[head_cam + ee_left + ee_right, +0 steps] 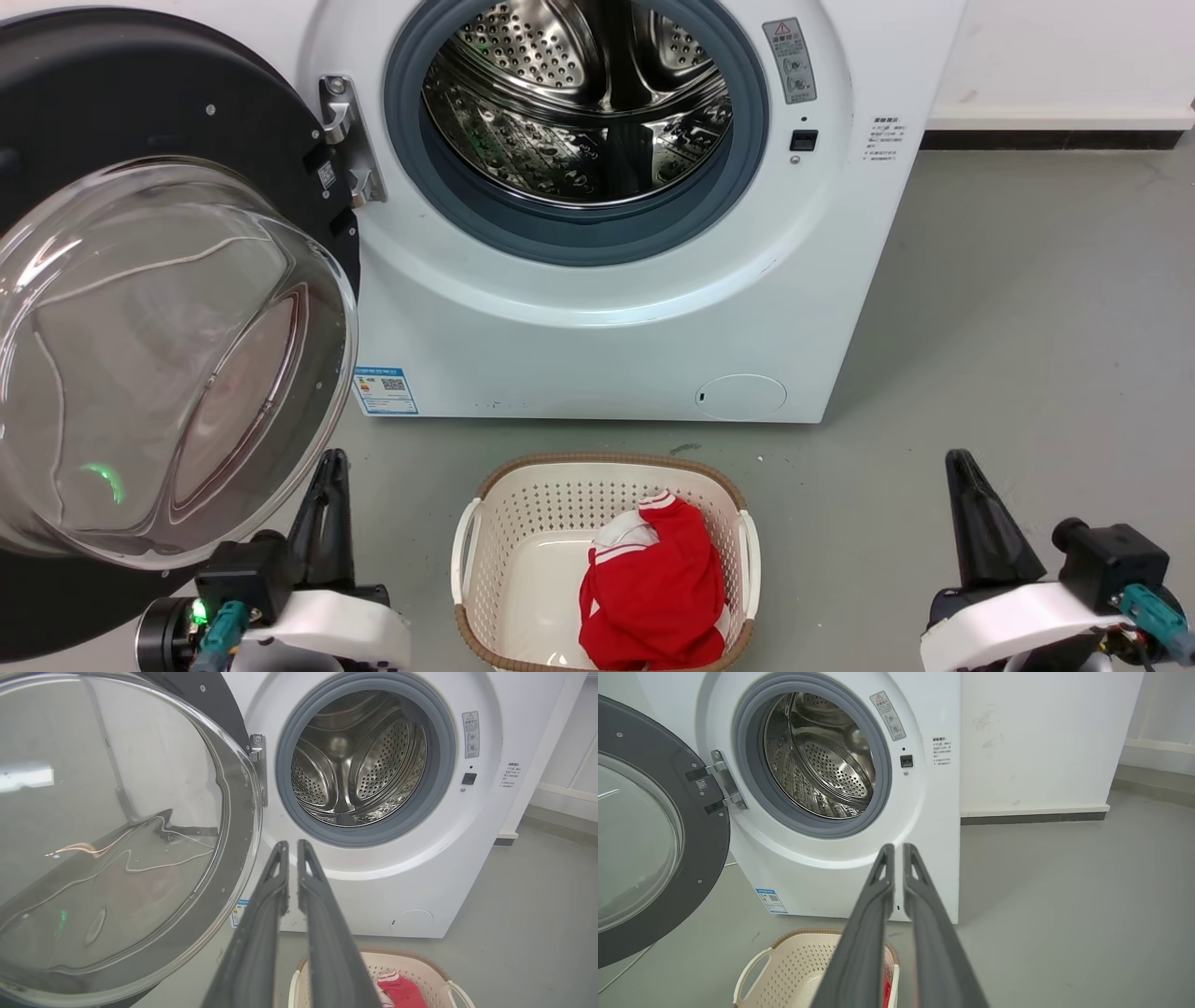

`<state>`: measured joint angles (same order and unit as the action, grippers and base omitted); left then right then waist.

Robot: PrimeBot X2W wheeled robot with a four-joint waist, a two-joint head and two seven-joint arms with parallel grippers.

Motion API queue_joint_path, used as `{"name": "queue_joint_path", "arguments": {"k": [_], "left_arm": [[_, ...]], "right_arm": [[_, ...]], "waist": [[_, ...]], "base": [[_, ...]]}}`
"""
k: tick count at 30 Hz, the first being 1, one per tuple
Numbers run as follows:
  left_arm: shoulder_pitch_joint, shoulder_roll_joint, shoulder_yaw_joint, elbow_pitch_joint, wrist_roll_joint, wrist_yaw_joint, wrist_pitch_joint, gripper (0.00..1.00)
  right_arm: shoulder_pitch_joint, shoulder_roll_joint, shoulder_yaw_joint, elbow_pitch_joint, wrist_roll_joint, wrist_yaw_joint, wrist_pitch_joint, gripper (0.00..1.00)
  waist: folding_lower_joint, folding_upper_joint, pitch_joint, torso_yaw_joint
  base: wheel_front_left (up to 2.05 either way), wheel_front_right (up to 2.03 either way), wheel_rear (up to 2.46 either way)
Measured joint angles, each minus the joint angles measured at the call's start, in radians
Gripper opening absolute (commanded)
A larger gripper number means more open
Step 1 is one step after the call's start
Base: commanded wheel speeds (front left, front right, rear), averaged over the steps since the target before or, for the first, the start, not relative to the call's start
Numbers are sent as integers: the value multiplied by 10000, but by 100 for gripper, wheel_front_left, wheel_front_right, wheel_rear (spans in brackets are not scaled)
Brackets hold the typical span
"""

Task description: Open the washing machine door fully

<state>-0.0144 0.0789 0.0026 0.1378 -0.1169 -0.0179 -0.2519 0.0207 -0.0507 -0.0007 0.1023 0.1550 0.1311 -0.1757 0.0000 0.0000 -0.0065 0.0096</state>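
Well: left gripper [292, 845] fingers nearly pressed together, a slit between them, nothing held. It points up toward the front of the washing machine [597, 327], just beside the lower right rim of the door [168, 355]; I cannot tell whether it touches.

Right gripper [896, 847]: the same narrow closure, empty, low on the far side and well apart from the door.

The door hangs off its hinge [350, 140] on the machine's left, swung wide so the glass bowl faces the robot. The drum opening [579, 112] is completely uncovered. My read: open, or very nearly – little swing left, if any.

A cream basket [471, 541] with a red garment [653, 597] sits on the floor [1027, 327] between the grippers, near the machine.

Risks from here:
- Lifting or pulling in the left arm carelessly could clip the door rim and send it swinging toward closed – the fingers sit right beside it.
- Pushing further against a hinge already at its stop would strain the hinge, or the door may bounce back.
- Closed fingertips scraping the glass bowl.
- Rolling forward would shove the basket.
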Motion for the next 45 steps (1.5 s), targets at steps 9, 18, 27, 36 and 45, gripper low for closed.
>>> {"name": "queue_joint_path", "arguments": {"k": [9,18,27,36,45], "left_arm": [[-21,-17,163,176,-1793,-107,481,0],[-74,-56,247,238,-3440,-261,840,0],[-131,-102,345,326,-4941,-357,1193,0],[-275,-132,430,435,-6280,-443,1526,0],[-323,-161,529,527,-7505,-529,1820,0]], "right_arm": [[5,-23,-27,180,1862,0,280,0],[-104,-77,-75,336,3526,0,535,0],[-218,-109,-138,474,5010,0,775,0],[-407,-134,-199,602,6332,-2,993,0],[-489,-151,-261,702,7547,-2,1227,0]], "waist": [[0,0,7,-7],[0,0,15,-15],[0,0,22,-22],[0,0,29,-29],[0,0,36,-36]], "base": [[0,0,0],[0,0,0],[0,0,0],[0,0,0],[0,0,0]]}}
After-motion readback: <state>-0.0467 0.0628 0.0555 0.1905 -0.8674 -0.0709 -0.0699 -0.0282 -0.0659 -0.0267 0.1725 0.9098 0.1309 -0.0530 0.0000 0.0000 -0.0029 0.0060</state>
